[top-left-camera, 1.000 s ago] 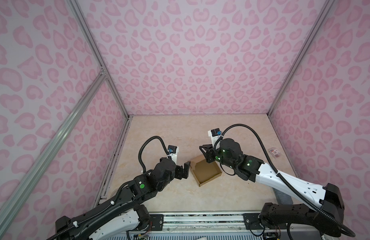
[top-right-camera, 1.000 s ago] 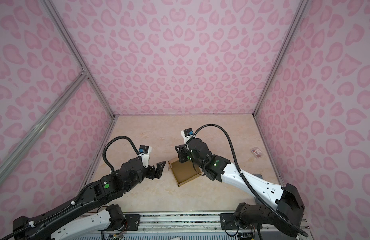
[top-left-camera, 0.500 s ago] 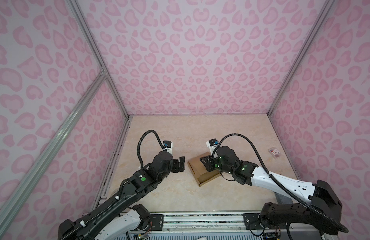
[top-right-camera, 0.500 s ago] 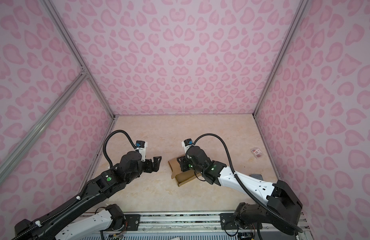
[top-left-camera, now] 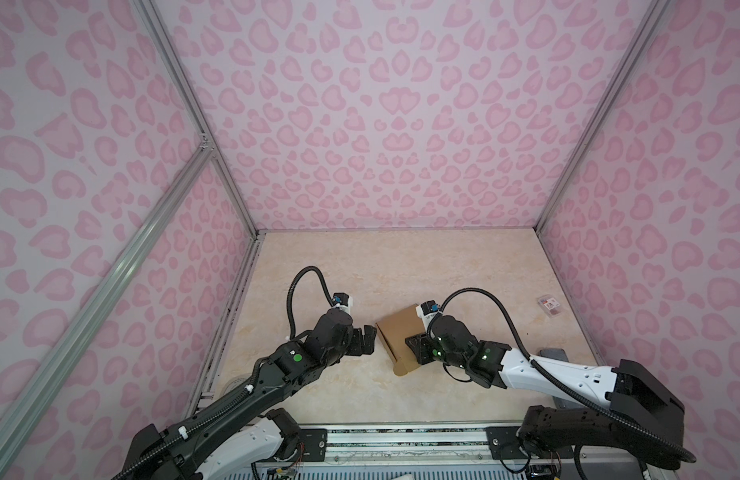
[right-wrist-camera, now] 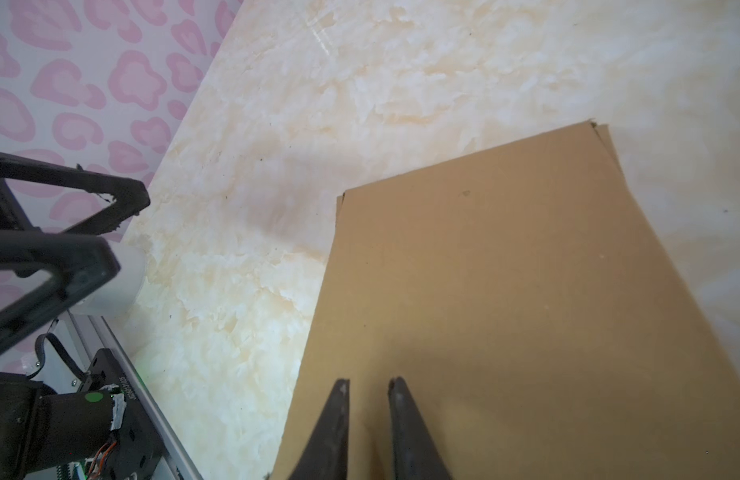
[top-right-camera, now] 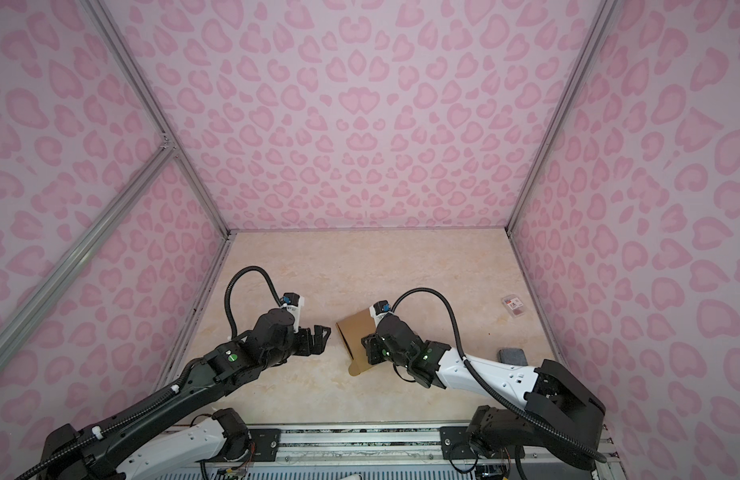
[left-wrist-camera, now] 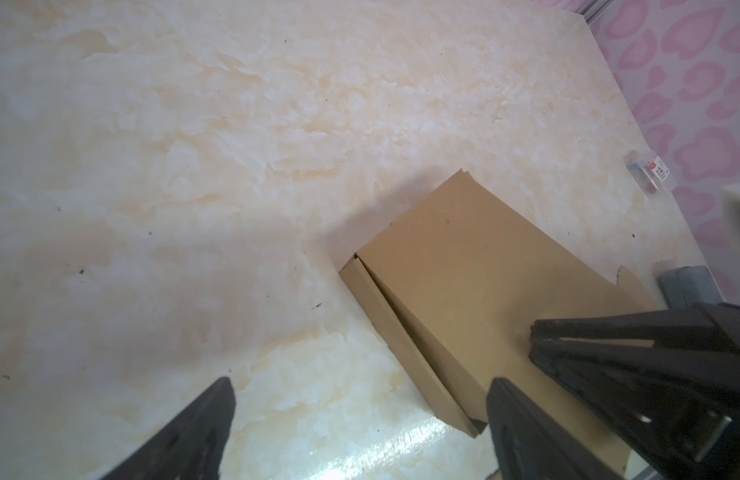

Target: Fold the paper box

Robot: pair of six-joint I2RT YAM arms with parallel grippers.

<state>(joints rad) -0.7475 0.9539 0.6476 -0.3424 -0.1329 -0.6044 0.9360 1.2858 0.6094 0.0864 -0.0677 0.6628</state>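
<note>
The box [top-left-camera: 395,336] lies on the table [top-left-camera: 360,270] with its lid folded down. Its long axis runs near to far, and a rounded tab [top-left-camera: 401,370] shows at the near end. Over that near end sits the right claw [right-wrist-camera: 368,380], fingers almost pressed together with nothing visibly between them. Just beside the box's left side is the left claw [left-wrist-camera: 360,382], spread wide. The right claw is nearer, so the tuck is likely its job.
</note>
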